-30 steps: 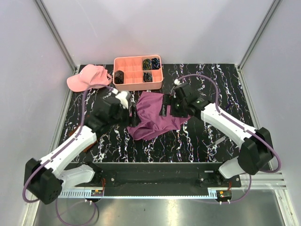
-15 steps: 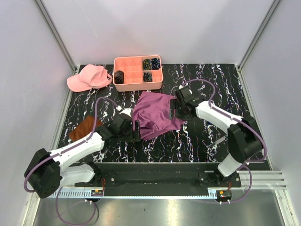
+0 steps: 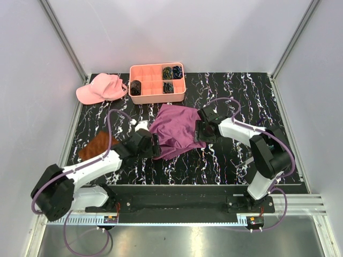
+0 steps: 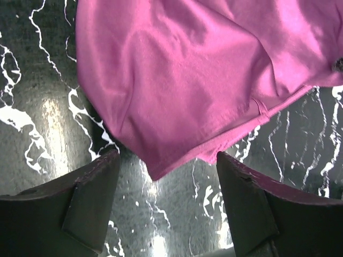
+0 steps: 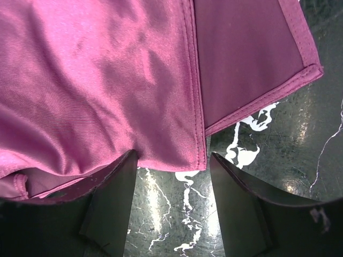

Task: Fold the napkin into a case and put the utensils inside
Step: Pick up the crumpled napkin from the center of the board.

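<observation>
Since a second ago, the left arm has been lowered and stretched out along the table (image 3: 214, 160), so that a rust-brown cloth (image 3: 96, 145) on the left is now uncovered, and the right arm has been drawn in against the napkin's right edge. The napkin (image 3: 174, 128) is seen lying rumpled and partly doubled over near the middle of the black marbled top, between the two grippers.

The left gripper (image 4: 167, 160) is held wide at the napkin's near-left corner. The tip of the cloth lies between the fingers (image 4: 91, 203), and no contact with them can be made out. The right gripper (image 5: 172, 160) is held somewhat narrower, yet its fingers are still kept apart. A stitched hem of the napkin reaches into the gap, and nothing is clamped.

A pink cap (image 3: 101, 88) is placed at the far left. Beside it a salmon tray (image 3: 157, 98) is set, with dark coiled bundles (image 3: 168, 87) in some compartments. No cutlery can be clearly made out.
</observation>
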Motion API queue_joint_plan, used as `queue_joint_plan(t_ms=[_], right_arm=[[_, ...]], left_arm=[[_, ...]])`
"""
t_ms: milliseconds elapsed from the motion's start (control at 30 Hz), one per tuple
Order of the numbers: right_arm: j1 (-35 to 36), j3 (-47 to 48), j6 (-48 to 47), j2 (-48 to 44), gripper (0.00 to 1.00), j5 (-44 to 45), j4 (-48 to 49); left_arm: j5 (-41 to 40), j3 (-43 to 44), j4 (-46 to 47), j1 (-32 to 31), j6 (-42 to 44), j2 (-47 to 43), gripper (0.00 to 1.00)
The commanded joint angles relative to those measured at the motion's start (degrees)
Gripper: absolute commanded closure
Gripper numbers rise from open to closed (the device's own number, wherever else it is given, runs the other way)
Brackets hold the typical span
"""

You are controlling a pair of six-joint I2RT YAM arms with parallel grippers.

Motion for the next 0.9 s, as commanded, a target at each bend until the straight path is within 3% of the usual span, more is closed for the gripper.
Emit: queue_joint_plan(t_ms=[0,100,167,200,267,433,467,567,700,800,867], right_arm=[[-0.51,-0.96,0.70,1.12,0.34,0.65,3.16],[-0.51,-0.62,0.52,2.88,0.35,-1.20,4.04],[-0.60,-0.53,0.52,3.67,0.42,-1.99,4.31],[-0.60,-0.79,0.52,3.76,0.54,-2.17,4.74],[-0.60,-1.05,0.61,3.50,0.60,-2.69,5.18],[-0.60,0.00,-0.18,-1.31,0.88,-0.77,2.03],[-0.60,0.96,-0.62,-2.64,0.90,0.54,1.06],[-0.60,3.51,-3.16,-8.96,0.99,4.14,-4.99],[-0.60,11.15,-8.60,-16.61,1.00,4.86,-14.55],[-0.60,17.39,-12.13,-22.24,1.00,3.64,-21.41],[-0.60,20.72,-13.88,-26.28,0.94,2.67,-23.98]], left_arm=[[-3.26,0.10,4.54,0.41,-0.36,3.98,0.24],[-3.96,0.37,4.54,0.49,-0.53,6.54,0.27],[-5.19,0.37,4.63,0.49,-0.18,6.98,0.34],[-5.63,0.37,4.63,0.49,-0.01,6.98,0.38],[-6.60,0.19,4.63,0.49,0.52,6.45,0.50],[-9.32,2.55,2.27,0.58,4.82,5.31,0.80],[-9.76,3.61,0.00,0.58,5.87,5.05,0.98],[-11.08,9.14,-5.45,0.58,11.05,2.68,1.00],[-9.33,18.98,-13.72,0.67,20.44,-2.41,1.00],[0.38,28.63,-17.42,0.67,29.04,-9.95,1.00],[4.46,31.99,-20.31,0.67,32.15,-12.78,1.00]])
